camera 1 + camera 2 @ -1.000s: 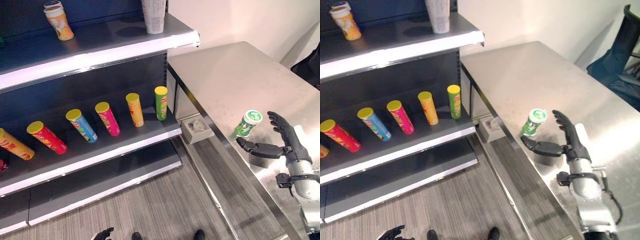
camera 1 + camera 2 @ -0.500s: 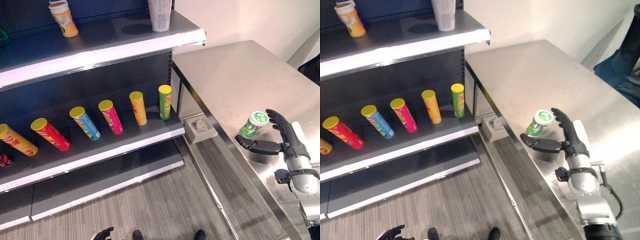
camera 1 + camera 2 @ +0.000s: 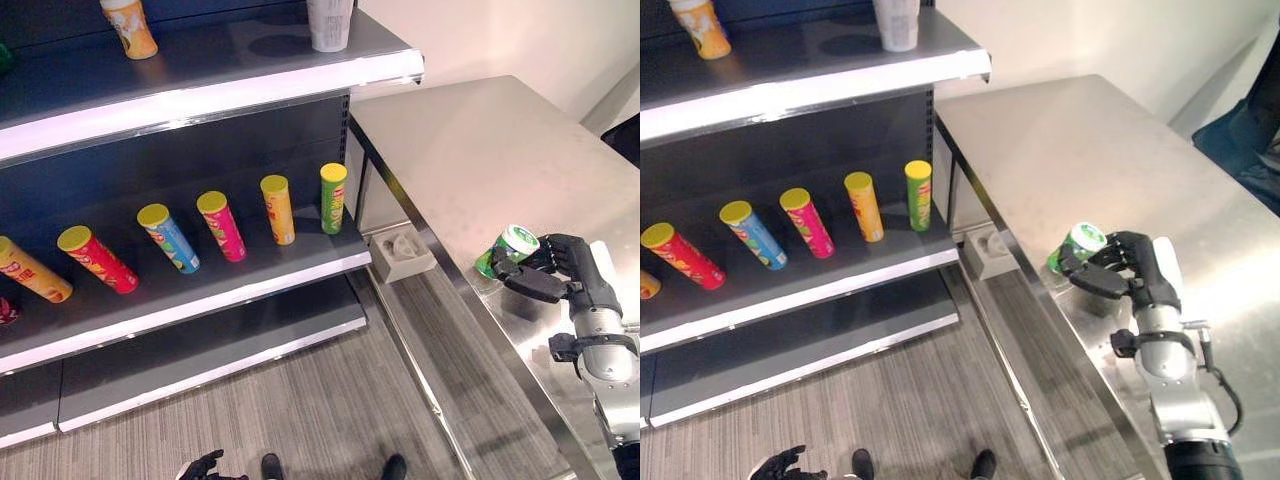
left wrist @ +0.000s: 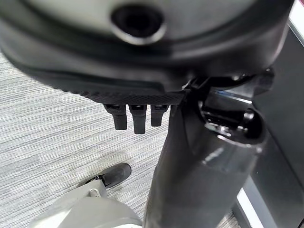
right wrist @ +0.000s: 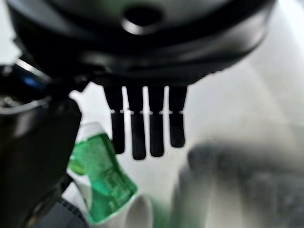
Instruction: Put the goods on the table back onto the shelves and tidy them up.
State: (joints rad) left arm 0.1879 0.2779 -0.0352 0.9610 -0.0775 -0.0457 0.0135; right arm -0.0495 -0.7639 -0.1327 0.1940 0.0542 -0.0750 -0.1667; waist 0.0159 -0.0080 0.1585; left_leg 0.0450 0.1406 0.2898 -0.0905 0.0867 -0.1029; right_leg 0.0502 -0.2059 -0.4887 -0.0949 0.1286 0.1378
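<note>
I am working the pick-up step: my right robot hand (image 3: 1132,268) is curling its fingers and thumb around the green cup (image 3: 1076,246), which is tilting over near the front edge of the steel worktop (image 3: 470,140). In the right wrist view the cup (image 5: 102,178) is sitting between the thumb and the row of fingers (image 5: 145,121), so I am judging the grip as still closing on it, though I cannot tell how firm it is. My left robot hand (image 3: 203,466) is hanging low over the floor, its fingers loosely curled and holding nothing.

The shelves (image 3: 250,285) are standing to my left, with a row of leaning tube cans (image 3: 222,224) on the middle level and two cups on the top one. Next, I am expecting to lift the cup clear of the worktop, swing it across the gap, and set it upright on a free stretch of shelf without knocking the cans.
</note>
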